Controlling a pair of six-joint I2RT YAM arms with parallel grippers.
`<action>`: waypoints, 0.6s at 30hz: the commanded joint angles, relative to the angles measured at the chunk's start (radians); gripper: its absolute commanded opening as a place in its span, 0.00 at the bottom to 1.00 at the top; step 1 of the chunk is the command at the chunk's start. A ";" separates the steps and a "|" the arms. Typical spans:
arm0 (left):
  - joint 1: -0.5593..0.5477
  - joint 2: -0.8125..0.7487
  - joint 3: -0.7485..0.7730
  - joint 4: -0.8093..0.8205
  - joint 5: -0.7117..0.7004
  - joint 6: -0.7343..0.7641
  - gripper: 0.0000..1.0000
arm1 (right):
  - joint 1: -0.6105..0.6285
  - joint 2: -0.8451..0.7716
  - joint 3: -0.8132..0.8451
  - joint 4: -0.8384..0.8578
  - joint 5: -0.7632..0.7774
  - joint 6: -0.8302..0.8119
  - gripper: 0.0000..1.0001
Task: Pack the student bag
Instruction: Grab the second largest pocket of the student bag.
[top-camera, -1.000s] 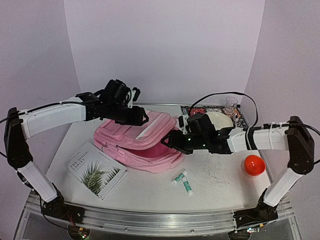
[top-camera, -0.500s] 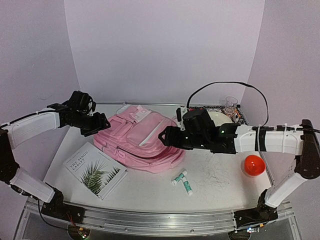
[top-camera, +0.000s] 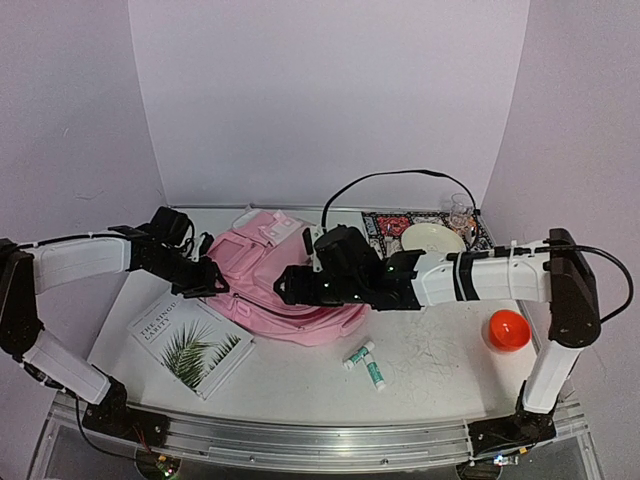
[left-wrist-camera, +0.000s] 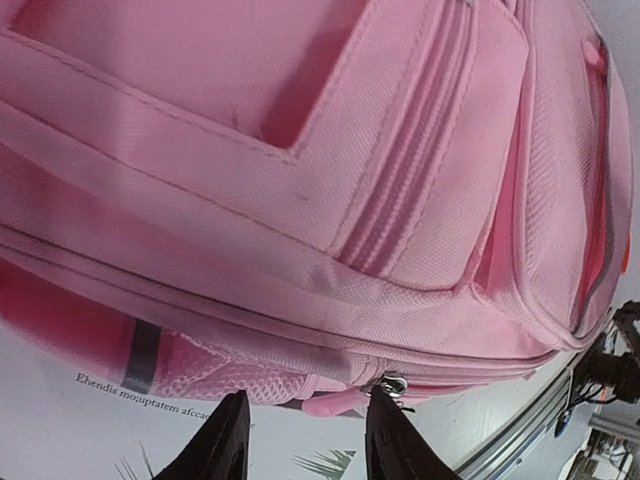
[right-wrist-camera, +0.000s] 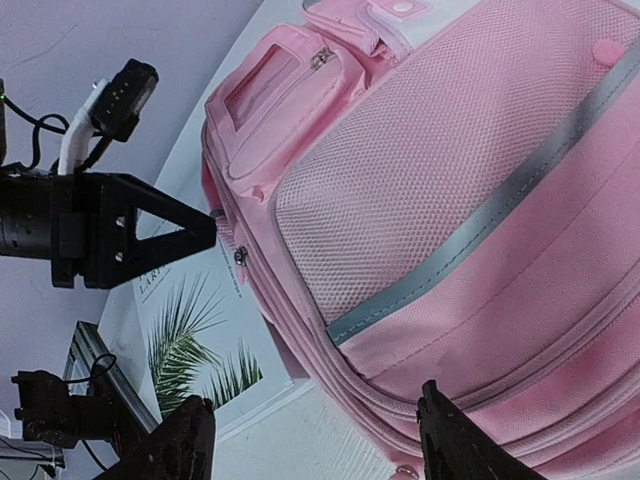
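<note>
Pink student bag (top-camera: 290, 285) now lies shut, flat on tabletop (top-camera: 440, 345); flap no longer raised. Left fingers (left-wrist-camera: 228, 445) lowered to bag's left edge, apart, zipper pull (left-wrist-camera: 392, 384) just beside. Right fingers (right-wrist-camera: 185, 440) apart, hovering over mesh front. Book (top-camera: 190, 345) unpacked; bag likely needs reopening.

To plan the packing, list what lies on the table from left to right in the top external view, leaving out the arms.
Palm-leaf book → student bag → two green-and-white tubes → pale plate → orange bowl. The glass by the plate overlaps it sideways, so it is left out.
</note>
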 joint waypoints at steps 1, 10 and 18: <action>-0.029 0.037 -0.013 0.030 0.037 0.058 0.40 | -0.004 0.011 0.050 0.024 -0.002 -0.008 0.71; -0.045 0.081 -0.026 0.030 0.054 0.093 0.42 | -0.006 0.007 0.016 0.036 0.003 0.009 0.72; -0.057 0.096 0.011 0.037 0.075 0.171 0.46 | -0.009 0.011 0.007 0.043 -0.008 0.016 0.72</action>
